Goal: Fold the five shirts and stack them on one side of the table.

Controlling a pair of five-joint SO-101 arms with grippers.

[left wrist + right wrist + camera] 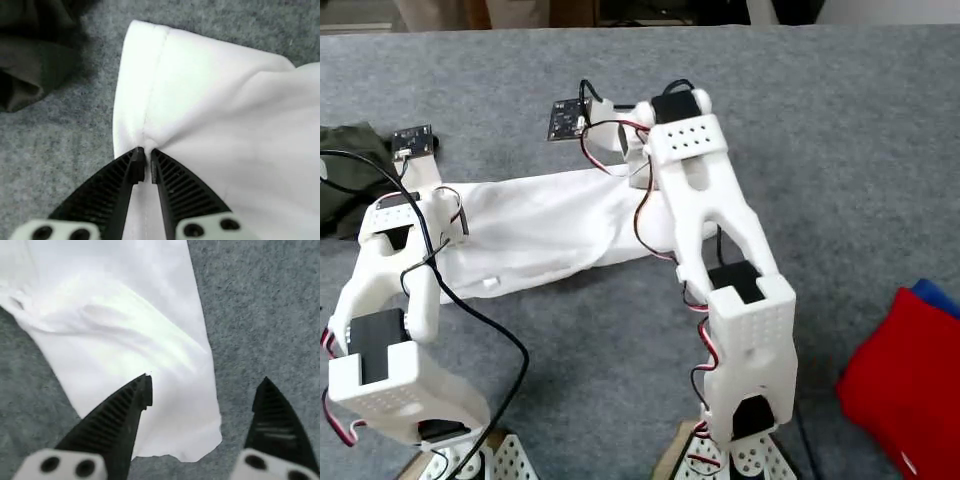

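Observation:
A white shirt [540,230] lies as a long folded strip across the middle of the grey table. My left gripper [144,161] is shut on the shirt's hemmed end [150,90], pinching a fold of cloth at the strip's left end [428,195]. My right gripper [206,387] is open, its fingers straddling the edge of the white shirt [125,330] at the strip's right end. In the high view the right gripper [638,165] is mostly hidden under its own arm.
A dark green shirt [345,175] lies bunched at the table's left edge, close to the white shirt's end [35,55]. A red shirt [905,380] on top of a blue one [935,293] sits at the right edge. Grey table [840,150] lies bare at the back right.

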